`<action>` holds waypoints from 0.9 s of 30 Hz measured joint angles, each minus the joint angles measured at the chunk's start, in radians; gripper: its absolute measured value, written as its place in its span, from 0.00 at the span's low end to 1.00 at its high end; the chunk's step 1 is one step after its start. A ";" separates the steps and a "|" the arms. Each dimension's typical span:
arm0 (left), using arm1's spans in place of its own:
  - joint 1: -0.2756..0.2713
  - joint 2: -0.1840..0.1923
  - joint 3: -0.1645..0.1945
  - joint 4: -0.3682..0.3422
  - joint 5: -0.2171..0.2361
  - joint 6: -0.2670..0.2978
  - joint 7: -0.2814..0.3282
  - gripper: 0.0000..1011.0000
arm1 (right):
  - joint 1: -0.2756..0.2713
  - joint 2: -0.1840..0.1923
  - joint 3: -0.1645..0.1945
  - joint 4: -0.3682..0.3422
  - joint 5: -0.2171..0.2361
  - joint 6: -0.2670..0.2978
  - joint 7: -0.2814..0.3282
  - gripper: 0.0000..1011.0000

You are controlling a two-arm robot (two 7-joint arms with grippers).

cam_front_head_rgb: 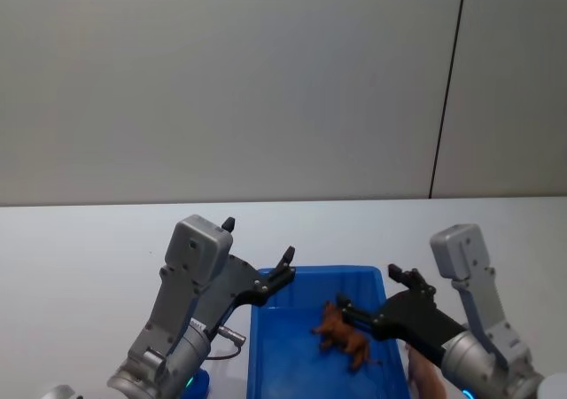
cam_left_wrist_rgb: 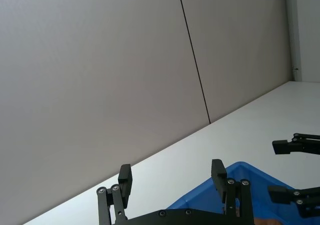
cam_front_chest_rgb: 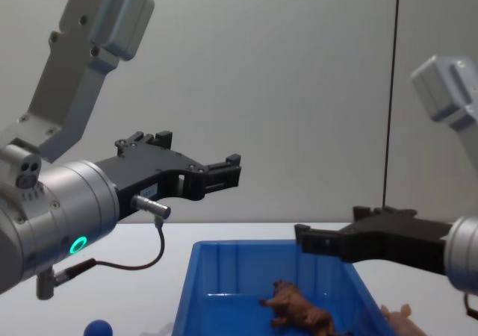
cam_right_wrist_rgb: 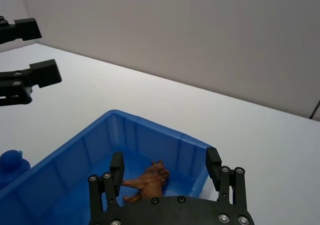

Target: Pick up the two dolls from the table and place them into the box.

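The brown shaggy doll (cam_front_head_rgb: 345,335) lies on the floor of the blue box (cam_front_head_rgb: 310,273); it also shows in the right wrist view (cam_right_wrist_rgb: 147,181) and the chest view (cam_front_chest_rgb: 300,308). The dark blue doll (cam_right_wrist_rgb: 11,161) stands on the table outside the box, to its left, its rounded top just showing (cam_front_chest_rgb: 97,327). My left gripper (cam_front_head_rgb: 259,241) hovers open and empty above the box's left rim (cam_left_wrist_rgb: 171,177). My right gripper (cam_front_head_rgb: 368,288) is open and empty over the box's right side, above the brown doll (cam_right_wrist_rgb: 165,164).
A pinkish toy (cam_front_chest_rgb: 399,317) lies on the white table just right of the box (cam_front_head_rgb: 425,377). The tabletop (cam_front_head_rgb: 89,239) stretches back to a grey wall. Both forearms flank the box closely.
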 joint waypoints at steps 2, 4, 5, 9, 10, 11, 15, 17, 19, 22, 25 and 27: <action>0.000 0.000 0.000 0.000 0.000 0.000 0.000 0.99 | -0.010 0.007 0.003 -0.012 0.000 0.000 -0.014 0.99; 0.000 0.000 0.000 0.000 0.000 0.000 0.000 0.99 | -0.022 0.014 0.006 -0.027 0.000 0.000 -0.031 0.99; 0.000 0.000 0.000 0.000 0.000 0.000 0.000 0.99 | -0.028 0.018 0.008 -0.034 0.000 0.000 -0.035 0.99; 0.000 0.000 0.000 0.000 0.000 0.000 0.000 0.99 | -0.056 0.037 0.015 -0.064 0.004 0.001 -0.061 0.99; 0.000 0.000 0.000 0.000 0.000 0.000 0.000 0.99 | -0.066 0.044 0.018 -0.074 0.006 0.002 -0.071 0.99; 0.000 0.000 0.000 0.000 0.000 0.000 0.000 0.99 | -0.066 0.044 0.018 -0.074 0.006 0.002 -0.071 0.99; 0.000 0.000 0.000 0.000 0.000 0.000 0.000 0.99 | -0.102 0.069 0.029 -0.102 0.015 0.001 -0.099 0.99; 0.000 0.000 0.000 0.000 0.000 0.000 0.000 0.99 | -0.119 0.081 0.034 -0.113 0.018 -0.003 -0.109 0.99; 0.000 0.000 0.000 0.000 0.000 0.000 0.000 0.99 | -0.131 0.089 0.037 -0.119 0.021 -0.005 -0.115 0.99; 0.000 0.000 0.000 0.000 0.000 0.000 0.000 0.99 | -0.155 0.107 0.045 -0.130 0.026 -0.013 -0.127 0.99; 0.000 0.000 0.000 0.000 0.000 0.000 0.000 0.99 | -0.179 0.124 0.052 -0.138 0.032 -0.022 -0.137 0.99; 0.000 0.000 0.000 0.000 0.000 0.000 0.000 0.99 | -0.196 0.137 0.058 -0.144 0.037 -0.030 -0.141 0.99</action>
